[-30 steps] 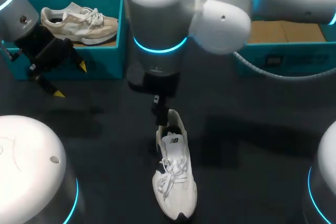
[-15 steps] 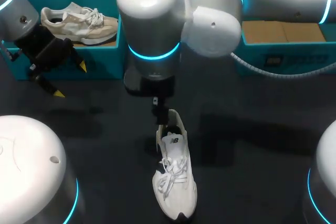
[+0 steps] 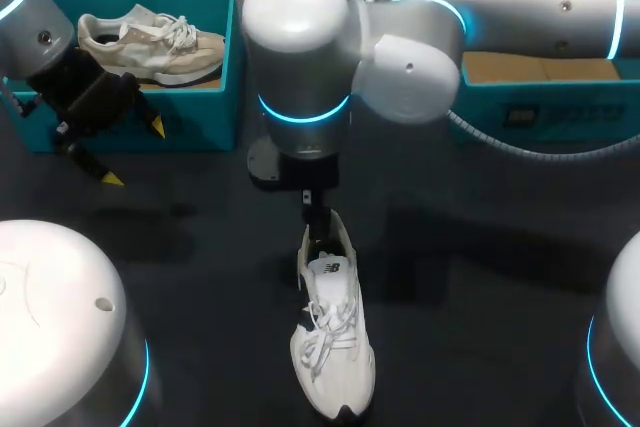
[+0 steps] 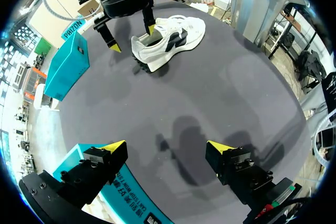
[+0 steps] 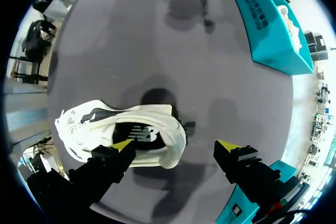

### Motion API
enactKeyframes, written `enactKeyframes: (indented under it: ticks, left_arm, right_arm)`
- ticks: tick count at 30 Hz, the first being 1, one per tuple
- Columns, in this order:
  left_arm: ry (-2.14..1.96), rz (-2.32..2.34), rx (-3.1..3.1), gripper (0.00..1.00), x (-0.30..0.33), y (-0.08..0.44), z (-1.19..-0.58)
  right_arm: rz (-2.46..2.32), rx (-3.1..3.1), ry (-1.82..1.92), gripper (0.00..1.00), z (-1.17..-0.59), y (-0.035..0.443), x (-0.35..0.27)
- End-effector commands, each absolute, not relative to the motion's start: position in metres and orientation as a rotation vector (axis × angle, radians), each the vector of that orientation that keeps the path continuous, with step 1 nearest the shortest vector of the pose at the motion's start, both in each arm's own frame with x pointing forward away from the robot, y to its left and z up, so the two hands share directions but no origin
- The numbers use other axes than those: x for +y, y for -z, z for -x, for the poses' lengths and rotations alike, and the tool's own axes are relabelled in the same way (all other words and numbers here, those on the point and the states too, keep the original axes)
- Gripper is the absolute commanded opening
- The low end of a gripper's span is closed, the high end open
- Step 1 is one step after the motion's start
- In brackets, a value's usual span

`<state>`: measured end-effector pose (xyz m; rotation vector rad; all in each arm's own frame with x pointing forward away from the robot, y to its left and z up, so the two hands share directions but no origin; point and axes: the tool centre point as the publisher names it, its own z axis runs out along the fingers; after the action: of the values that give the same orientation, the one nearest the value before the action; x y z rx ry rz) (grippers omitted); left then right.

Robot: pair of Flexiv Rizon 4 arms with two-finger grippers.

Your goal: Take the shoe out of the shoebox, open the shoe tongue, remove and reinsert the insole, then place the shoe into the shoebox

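A white shoe (image 3: 333,337) lies on the dark table near the front middle, its heel toward the back. My right arm reaches in from the right. The right gripper (image 3: 316,215) hangs over the heel, mostly hidden under its wrist. In the right wrist view this gripper (image 5: 175,145) is open: one finger is over the shoe (image 5: 121,129) opening, the other stands outside past the heel. My left gripper (image 3: 135,153) is open, in front of the left teal shoebox (image 3: 215,97). In its own view the left gripper (image 4: 168,146) is over bare table, the shoe (image 4: 168,38) far ahead.
The left teal box holds a beige shoe (image 3: 150,42). A second teal box (image 3: 540,112) with a cardboard-coloured floor stands at the back right. The robot's white bases (image 3: 60,327) fill the front corners. Dark tabletop lies around the white shoe.
The right arm's wrist swung slightly left, then back right and a little nearer the shoe's heel. The shoe and the left arm have stayed in place.
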<state>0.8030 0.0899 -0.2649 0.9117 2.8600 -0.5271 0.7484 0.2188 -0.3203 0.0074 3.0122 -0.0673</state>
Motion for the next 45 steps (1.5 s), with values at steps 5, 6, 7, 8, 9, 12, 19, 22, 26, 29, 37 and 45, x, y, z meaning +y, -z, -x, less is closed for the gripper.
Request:
enactKeyframes:
  ticks: [5,6,7,8,9,12,19,22,26,29,37,45]
  left_arm:
    - [0.523,-0.913,2.864,1.00,0.090,0.264,-0.803]
    - [0.523,-0.913,2.864,1.00,0.090,0.264,-0.803]
    - [0.523,-0.913,2.864,1.00,0.090,0.264,-0.803]
    - [0.523,-0.913,2.864,1.00,0.090,0.264,-0.803]
    - [0.523,-0.913,2.864,1.00,0.090,0.264,-0.803]
    - [0.523,-0.913,2.864,1.00,0.090,0.264,-0.803]
    - [0.523,-0.913,2.864,1.00,0.090,0.264,-0.803]
    - [0.523,-0.913,2.864,1.00,0.090,0.264,-0.803]
    - [0.523,-0.913,2.864,1.00,0.090,0.264,-0.803]
    - [0.523,-0.913,2.864,1.00,0.090,0.264,-0.803]
    - [0.523,-0.913,2.864,1.00,0.090,0.264,-0.803]
    - [0.523,-0.913,2.864,1.00,0.090,0.264,-0.803]
  right_arm:
    - [0.007,3.031,0.079,1.00,-0.754,0.339,0.223]
    - [0.008,3.037,0.091,1.00,-0.754,0.341,0.223]
    - [0.009,3.039,0.093,1.00,-0.754,0.342,0.223]
    - [0.013,3.038,0.087,1.00,-0.755,0.343,0.223]
    - [0.012,3.040,0.085,1.00,-0.755,0.345,0.223]
    - [0.007,3.047,0.082,1.00,-0.755,0.350,0.222]
    - [-0.006,3.053,0.068,1.00,-0.757,0.359,0.218]
    - [-0.035,3.074,0.057,1.00,-0.760,0.366,0.213]
    - [-0.039,3.080,0.046,1.00,-0.763,0.373,0.210]
    - [-0.036,3.088,0.039,1.00,-0.765,0.376,0.209]
    - [-0.036,3.119,0.030,1.00,-0.767,0.384,0.206]
    - [-0.037,3.135,0.034,0.78,-0.762,0.390,0.208]
